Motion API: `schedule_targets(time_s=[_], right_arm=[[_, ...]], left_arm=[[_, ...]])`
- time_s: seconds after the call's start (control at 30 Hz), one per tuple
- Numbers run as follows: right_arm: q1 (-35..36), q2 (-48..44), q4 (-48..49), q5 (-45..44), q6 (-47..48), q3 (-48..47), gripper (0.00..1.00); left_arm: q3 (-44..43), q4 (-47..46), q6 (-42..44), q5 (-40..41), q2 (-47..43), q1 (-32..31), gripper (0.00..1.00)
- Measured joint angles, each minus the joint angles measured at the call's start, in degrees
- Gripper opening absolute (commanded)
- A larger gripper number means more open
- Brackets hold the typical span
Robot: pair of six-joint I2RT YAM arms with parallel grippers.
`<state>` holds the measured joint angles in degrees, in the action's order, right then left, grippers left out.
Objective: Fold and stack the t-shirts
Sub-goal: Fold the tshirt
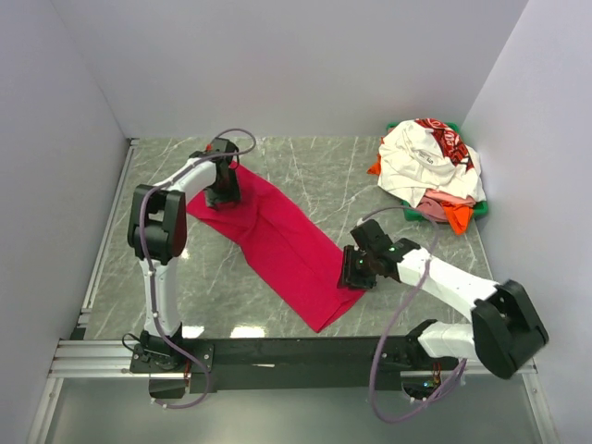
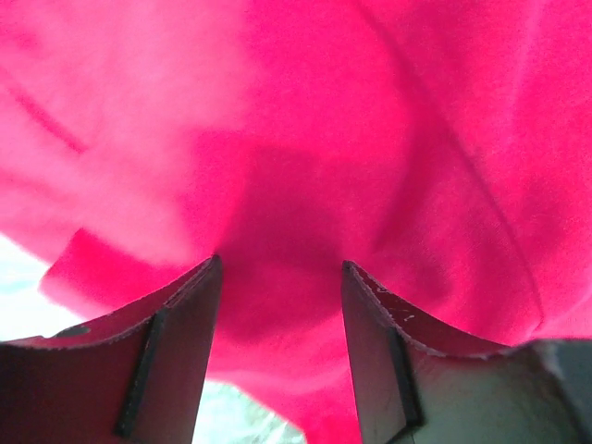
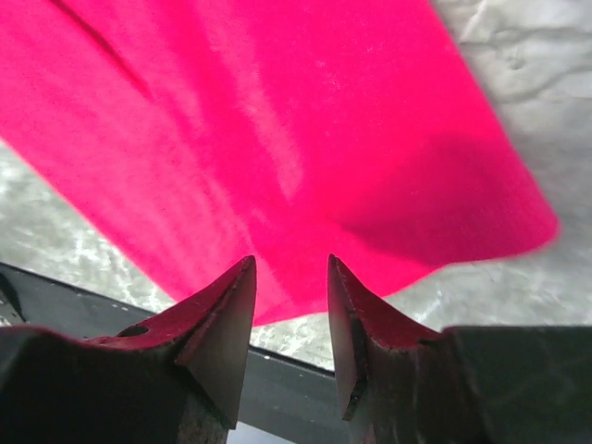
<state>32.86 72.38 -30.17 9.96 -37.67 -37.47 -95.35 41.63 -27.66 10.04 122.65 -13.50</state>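
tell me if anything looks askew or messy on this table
The crimson red cloth t-shirt lies as a long band slanted across the grey marble table, not square to its edges. At the far right corner, a white printed t-shirt tops a rumpled heap, with an orange t-shirt poking out below.

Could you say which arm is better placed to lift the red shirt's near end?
Likely right: right gripper sits at the red shirt's near end, left gripper at its far end.

Top: high, near side, looks down on whole table [image 1: 314,171].
Left wrist: close on shirt [image 2: 370,139], upper-left end.
Right wrist: close on same shirt [image 3: 277,120], lower-right end.
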Motion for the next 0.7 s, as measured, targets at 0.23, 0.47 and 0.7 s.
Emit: schedule_targets(time_s=[0.23, 0.47, 0.7], right_arm=[[0.0, -3.69, 0.11, -2.43, 0.74, -0.02, 0.45], [0.44, 1.62, 4.87, -1.7, 1.77, 1.68, 0.45], [1.38, 2.32, 8.76, -0.13, 0.94, 4.22, 0.45]], left_arm=[[0.57, 0.94, -2.25, -2.73, -2.12, 2.36, 0.6], [4.22, -0.46, -3.58, -4.96, -2.12, 4.46, 0.6], [4.5, -1.27, -2.43, -3.39, -1.99, 4.59, 0.6]])
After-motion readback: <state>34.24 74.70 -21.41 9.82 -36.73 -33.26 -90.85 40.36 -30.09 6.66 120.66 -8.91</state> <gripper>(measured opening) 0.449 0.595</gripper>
